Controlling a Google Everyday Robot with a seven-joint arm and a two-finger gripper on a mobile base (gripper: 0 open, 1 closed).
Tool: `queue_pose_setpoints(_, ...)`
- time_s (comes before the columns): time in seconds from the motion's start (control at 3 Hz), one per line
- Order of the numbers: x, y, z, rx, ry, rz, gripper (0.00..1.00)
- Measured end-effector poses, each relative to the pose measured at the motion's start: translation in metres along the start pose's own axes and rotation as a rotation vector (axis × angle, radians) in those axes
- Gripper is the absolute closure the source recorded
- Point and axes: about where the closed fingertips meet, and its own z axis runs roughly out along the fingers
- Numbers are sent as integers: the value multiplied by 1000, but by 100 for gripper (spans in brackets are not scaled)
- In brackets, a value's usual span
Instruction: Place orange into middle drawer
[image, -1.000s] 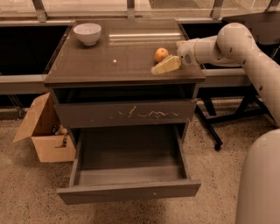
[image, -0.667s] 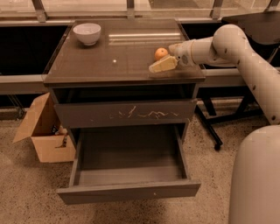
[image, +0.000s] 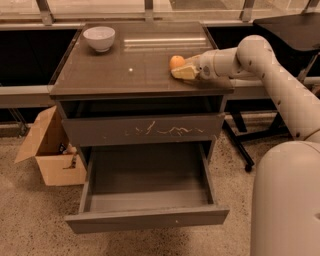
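The orange (image: 176, 61) sits on the cabinet top (image: 130, 70), right of its middle. My gripper (image: 184, 71) reaches in from the right, low over the top, and lies against the orange's near right side. The middle drawer (image: 150, 218), with a plain front and grey inner sides, is pulled wide open below and holds nothing. Above it is a shut drawer front with pale scratch marks (image: 160, 131).
A white bowl (image: 99, 38) stands at the cabinet top's back left. An open cardboard box (image: 52, 157) sits on the floor left of the cabinet. A black chair base (image: 245, 150) is on the right. My robot's white body (image: 287, 200) fills the lower right.
My gripper has moved a little left along the cabinet top, and the orange has shifted slightly left with it. The drawers and the bowl have not moved.
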Motion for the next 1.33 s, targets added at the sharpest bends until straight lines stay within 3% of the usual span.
queue_pose_setpoints(0.33, -7, 2, -14, -19, -78, 0, 88)
queue_pose_setpoints(0.67, -36, 26, -53, -94, -210, -60, 100)
queue_pose_setpoints(1.0, -56, 69, -91, -233, -255, -168, 100)
queue_pose_setpoints(1.33, -54, 74, -89, -254, -248, -167, 100)
